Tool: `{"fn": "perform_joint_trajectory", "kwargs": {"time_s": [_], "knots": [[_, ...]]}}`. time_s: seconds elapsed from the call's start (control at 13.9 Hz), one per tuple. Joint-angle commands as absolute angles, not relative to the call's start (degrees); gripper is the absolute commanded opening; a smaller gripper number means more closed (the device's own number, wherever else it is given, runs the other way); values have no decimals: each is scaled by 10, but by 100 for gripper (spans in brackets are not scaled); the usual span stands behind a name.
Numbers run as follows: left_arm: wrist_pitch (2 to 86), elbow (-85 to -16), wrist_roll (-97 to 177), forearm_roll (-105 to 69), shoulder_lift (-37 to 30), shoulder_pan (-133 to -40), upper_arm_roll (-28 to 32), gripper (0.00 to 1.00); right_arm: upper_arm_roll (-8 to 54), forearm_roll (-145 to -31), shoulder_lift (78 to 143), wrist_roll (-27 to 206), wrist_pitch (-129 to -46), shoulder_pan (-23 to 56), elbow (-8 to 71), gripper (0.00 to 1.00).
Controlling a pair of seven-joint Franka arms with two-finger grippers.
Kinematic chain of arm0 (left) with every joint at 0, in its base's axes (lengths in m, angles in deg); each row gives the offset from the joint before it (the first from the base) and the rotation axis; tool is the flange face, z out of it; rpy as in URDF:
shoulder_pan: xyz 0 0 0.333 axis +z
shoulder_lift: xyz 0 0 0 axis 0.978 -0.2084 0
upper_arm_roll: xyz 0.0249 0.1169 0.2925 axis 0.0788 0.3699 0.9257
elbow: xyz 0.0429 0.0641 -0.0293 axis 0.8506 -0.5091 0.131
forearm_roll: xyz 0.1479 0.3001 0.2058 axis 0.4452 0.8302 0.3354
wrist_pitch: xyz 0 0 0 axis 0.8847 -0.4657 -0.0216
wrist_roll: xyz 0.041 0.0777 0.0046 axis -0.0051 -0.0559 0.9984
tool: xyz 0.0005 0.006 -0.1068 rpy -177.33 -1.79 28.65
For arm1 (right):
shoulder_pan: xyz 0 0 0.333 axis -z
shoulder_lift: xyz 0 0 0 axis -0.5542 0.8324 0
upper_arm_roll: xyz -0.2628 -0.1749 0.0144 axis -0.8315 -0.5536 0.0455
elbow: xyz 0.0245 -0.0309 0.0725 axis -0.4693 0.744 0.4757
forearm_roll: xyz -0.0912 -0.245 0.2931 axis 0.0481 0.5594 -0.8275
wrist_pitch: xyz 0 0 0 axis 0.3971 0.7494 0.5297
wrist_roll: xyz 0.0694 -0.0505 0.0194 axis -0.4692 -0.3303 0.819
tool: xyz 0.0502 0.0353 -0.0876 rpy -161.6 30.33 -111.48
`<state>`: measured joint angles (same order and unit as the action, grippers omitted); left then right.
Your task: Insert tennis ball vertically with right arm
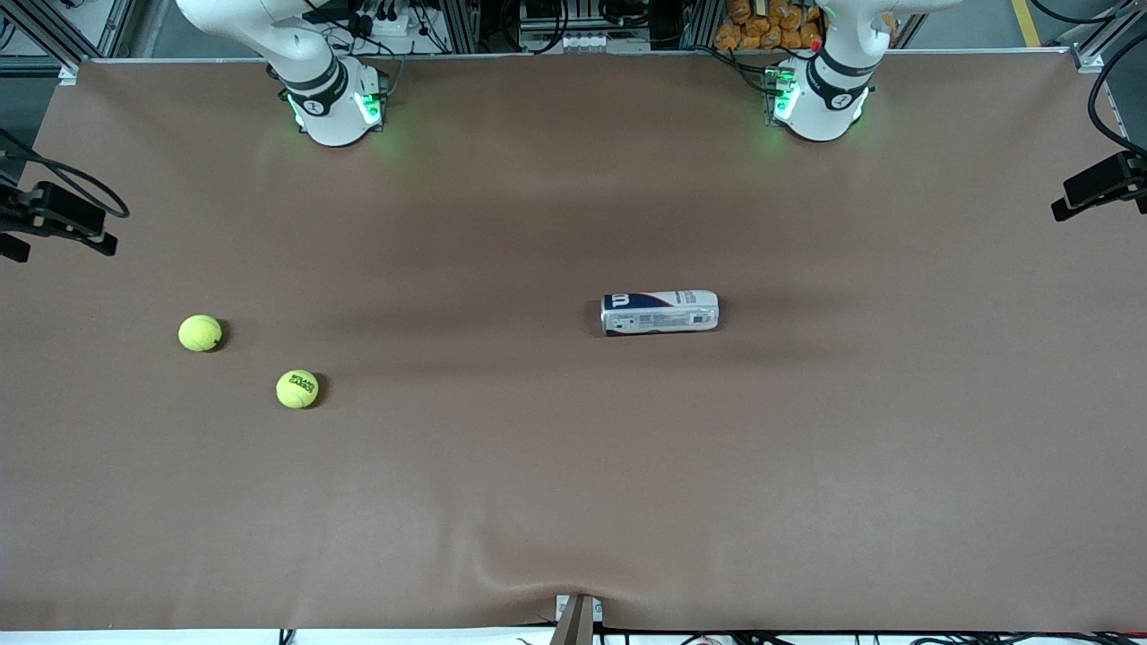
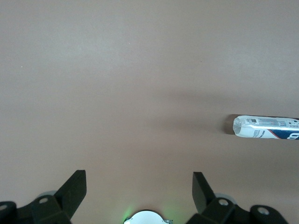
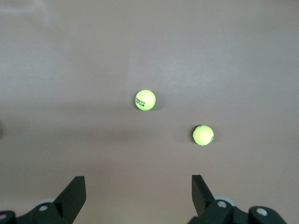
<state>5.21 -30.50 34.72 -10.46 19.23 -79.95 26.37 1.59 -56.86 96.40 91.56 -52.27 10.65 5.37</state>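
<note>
Two yellow tennis balls lie on the brown table toward the right arm's end: a plain one (image 1: 199, 332) (image 3: 203, 135) and a printed one (image 1: 297, 389) (image 3: 145, 100) nearer the front camera. A white and blue tennis ball can (image 1: 660, 312) (image 2: 266, 128) lies on its side near the table's middle. My right gripper (image 3: 138, 179) hangs open and empty high over bare table, apart from both balls. My left gripper (image 2: 138, 176) is open and empty too, high over bare table, with the can off to one side. Both hands show at the side edges of the front view.
The arm bases (image 1: 332, 98) (image 1: 820, 98) stand along the table's back edge. Black grippers reach in at both ends. The brown cover (image 1: 538, 502) has a wrinkle (image 1: 529, 582) at the front edge.
</note>
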Motion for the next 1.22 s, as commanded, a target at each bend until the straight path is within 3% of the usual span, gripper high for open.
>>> {"fn": "perform_joint_trajectory", "kwargs": {"time_s": [0.0,0.93,1.15], "knots": [[54,-304,340,-109,195,-798,263,100,15,-563,964,921,-518,96,54,100],[28,-306,338,-115,172,-812,255,100,16,-566,967,922,-517,105,111,100],[23,-308,322,-115,153,-841,248,100,97,-559,950,921,-507,174,112,100]]}}
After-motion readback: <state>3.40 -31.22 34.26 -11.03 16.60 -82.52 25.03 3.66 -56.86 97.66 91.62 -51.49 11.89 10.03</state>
